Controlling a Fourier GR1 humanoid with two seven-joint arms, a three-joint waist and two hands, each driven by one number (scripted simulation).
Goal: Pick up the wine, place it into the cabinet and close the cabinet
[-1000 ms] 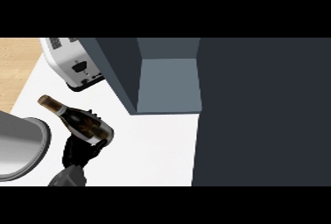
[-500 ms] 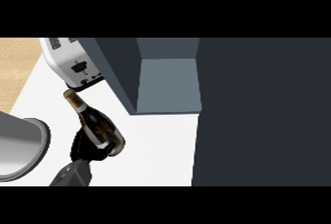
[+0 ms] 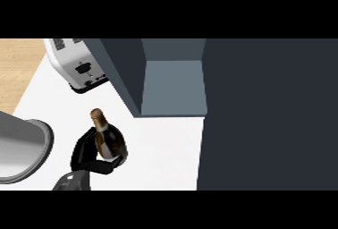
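White counter [image 3: 165,152] noted, open cabinet [image 3: 170,87] at one o'clock of bottle. Wine bottle [image 3: 107,138] held by left hand [image 3: 89,154], fingers clenched around it. Advised: keep neck clear of toaster [image 3: 78,67]. Right hand unseen.

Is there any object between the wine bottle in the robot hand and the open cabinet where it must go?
Nothing visible stands between them. The dark glass wine bottle, held by the left robot hand, has only bare white counter before the open grey cabinet. The silver toaster stands off to the left of that path.
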